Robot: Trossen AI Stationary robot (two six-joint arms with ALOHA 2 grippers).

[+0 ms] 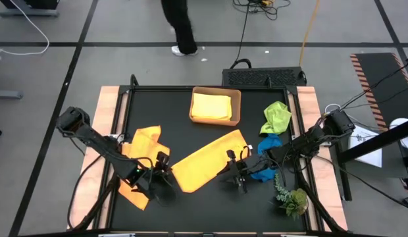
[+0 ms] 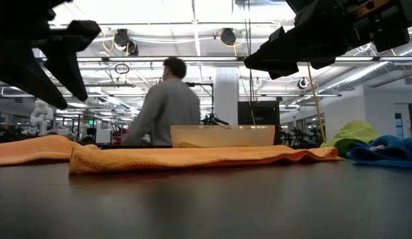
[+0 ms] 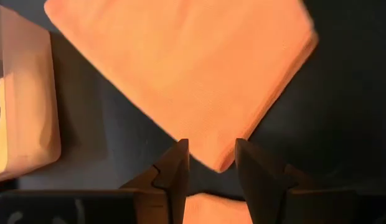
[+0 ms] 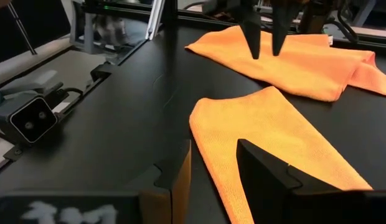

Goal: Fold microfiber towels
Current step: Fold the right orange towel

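A folded orange towel lies flat at the table's middle and shows in the low view. A second orange towel lies crumpled at the left. A yellow towel lies in the tan tray. A lime green towel and a blue towel lie at the right. My left gripper is open above the folded towel's left corner. My right gripper is open above its right end. Both stand raised clear of the cloth in the low view.
A leafy plant sprig lies at the near right corner. The tray stands at the far middle. A person walks beyond the table's far edge. Bare black table shows between the towels and along the near edge.
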